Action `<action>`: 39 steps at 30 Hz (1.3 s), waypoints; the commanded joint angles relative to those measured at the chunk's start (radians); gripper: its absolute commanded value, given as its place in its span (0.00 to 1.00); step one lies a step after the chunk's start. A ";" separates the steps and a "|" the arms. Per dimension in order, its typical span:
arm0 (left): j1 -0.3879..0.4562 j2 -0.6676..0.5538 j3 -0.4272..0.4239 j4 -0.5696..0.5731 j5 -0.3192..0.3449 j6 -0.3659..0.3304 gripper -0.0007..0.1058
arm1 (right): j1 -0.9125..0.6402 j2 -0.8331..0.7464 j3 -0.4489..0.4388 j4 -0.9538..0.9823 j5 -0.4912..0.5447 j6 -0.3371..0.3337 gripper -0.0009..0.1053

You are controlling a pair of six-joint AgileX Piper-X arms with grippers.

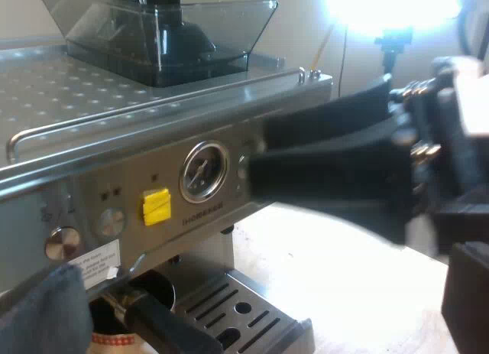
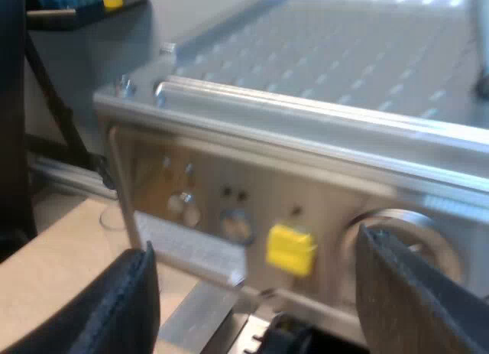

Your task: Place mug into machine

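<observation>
Left gripper (image 1: 256, 293) fingers wide, empty, facing espresso machine (image 1: 76, 94) | right gripper (image 2: 256, 293) wide, empty, at pressure gauge (image 1: 203, 170) | mug (image 1: 114, 340), red-checked band, 6 o'clock below front panel, by holder handle (image 1: 164, 327) | pale wood table (image 1: 344, 270) | lamp (image 1: 390, 6) glaring against pale wall

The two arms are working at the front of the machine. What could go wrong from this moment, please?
1. The right claw, open, sits very close to the espresso machine front, at the gauge and yellow button; it may knock or press a control.
2. The holder's dark handle juts out above the drip tray; a thing brought in there could strike it.
</observation>
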 commanded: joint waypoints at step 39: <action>0.518 0.527 -0.440 -0.022 -0.159 0.106 0.77 | -1.424 -0.514 -0.375 0.990 -0.905 -0.118 0.54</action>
